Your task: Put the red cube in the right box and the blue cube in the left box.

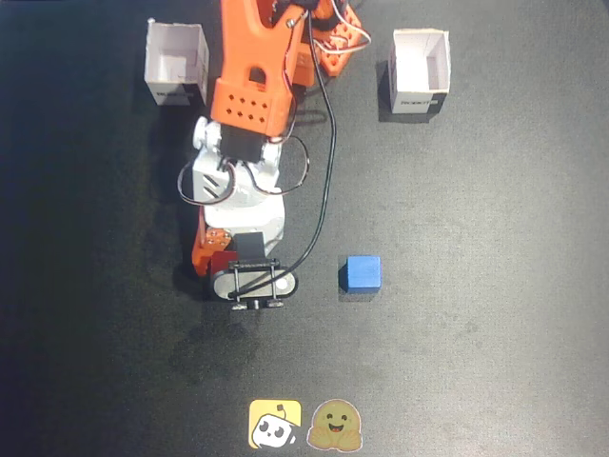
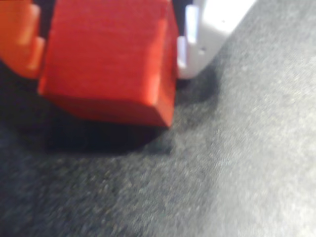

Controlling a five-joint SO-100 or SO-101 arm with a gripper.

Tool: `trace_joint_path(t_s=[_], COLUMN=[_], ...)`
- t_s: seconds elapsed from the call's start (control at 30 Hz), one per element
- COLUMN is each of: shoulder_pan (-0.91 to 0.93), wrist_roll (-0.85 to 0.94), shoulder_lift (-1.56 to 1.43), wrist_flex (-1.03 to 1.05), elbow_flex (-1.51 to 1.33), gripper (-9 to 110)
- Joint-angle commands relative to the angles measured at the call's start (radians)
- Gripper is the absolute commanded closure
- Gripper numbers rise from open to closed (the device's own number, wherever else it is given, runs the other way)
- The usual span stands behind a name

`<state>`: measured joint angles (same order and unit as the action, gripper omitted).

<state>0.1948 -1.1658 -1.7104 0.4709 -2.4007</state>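
The red cube (image 2: 108, 54) sits between my gripper's orange finger (image 2: 19, 39) and white finger (image 2: 207, 34), both pressed against its sides, low over the dark mat. In the fixed view the gripper (image 1: 225, 265) is at centre left, and only a bit of the red cube (image 1: 223, 263) shows under it. The blue cube (image 1: 362, 272) lies free on the mat to the gripper's right. Two open white boxes stand at the back: one at the left (image 1: 174, 92), one at the right (image 1: 420, 100) with a black strip on its front.
The orange arm (image 1: 252, 90) reaches down from the top centre, with black cables looping beside it. Two small stickers, yellow (image 1: 275, 424) and brownish (image 1: 335, 426), lie at the mat's front edge.
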Motion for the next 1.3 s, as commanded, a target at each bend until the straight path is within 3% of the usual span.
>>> trace_joint_path(t_s=[0.0, 0.37, 0.77, 1.27], shoulder_pan=[0.000, 0.000, 0.026, 0.448], wrist_roll=[-0.005, -0.031, -0.074, -0.206], shoulder_lift=[-0.011, -0.048, -0.224, -0.459], wrist_flex=[-0.012, 0.012, 0.443, 0.779], elbow_flex=[0.005, 0.017, 0.288, 0.296], gripper=[83, 94, 94, 94])
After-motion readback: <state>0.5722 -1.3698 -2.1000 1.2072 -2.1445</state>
